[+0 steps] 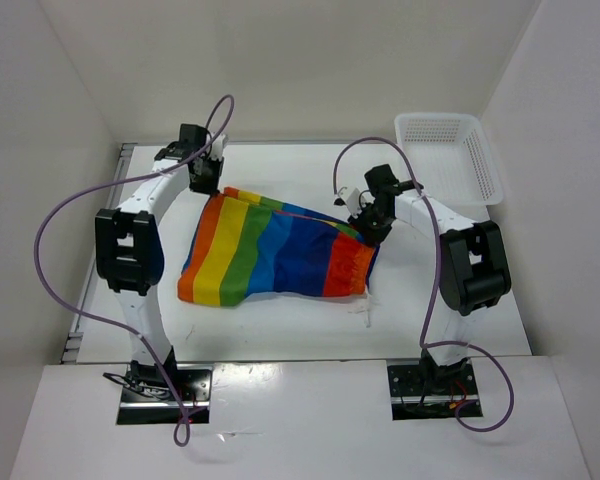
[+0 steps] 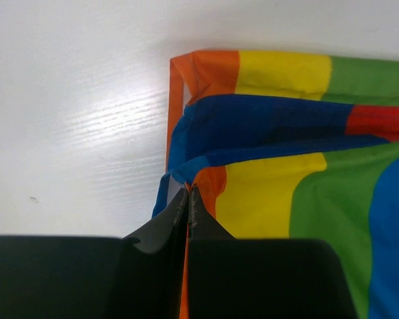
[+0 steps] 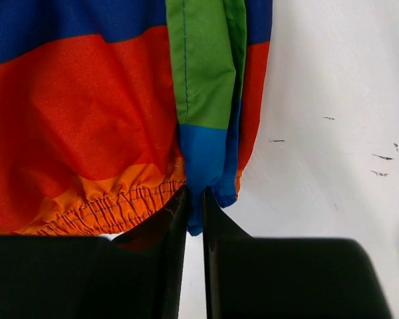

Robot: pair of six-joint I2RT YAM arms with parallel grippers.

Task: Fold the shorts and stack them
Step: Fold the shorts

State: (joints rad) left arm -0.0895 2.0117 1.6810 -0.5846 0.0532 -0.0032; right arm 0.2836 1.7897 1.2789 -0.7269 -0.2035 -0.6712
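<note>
The rainbow-striped shorts (image 1: 275,252) lie spread in the middle of the white table, waistband to the right. My left gripper (image 1: 206,180) is at their far left corner, shut on the orange hem edge of the shorts (image 2: 266,166); its tips (image 2: 188,191) pinch the cloth. My right gripper (image 1: 370,222) is at the far right corner by the gathered orange waistband (image 3: 113,203), shut on a blue fold of the shorts (image 3: 203,159); the fold sits between its tips (image 3: 195,196). The far edge of the cloth hangs lifted between the two grippers.
A white plastic mesh basket (image 1: 450,155) stands at the back right of the table. White walls close in the table at left, back and right. A bit of white drawstring (image 1: 364,308) lies at the shorts' near right corner.
</note>
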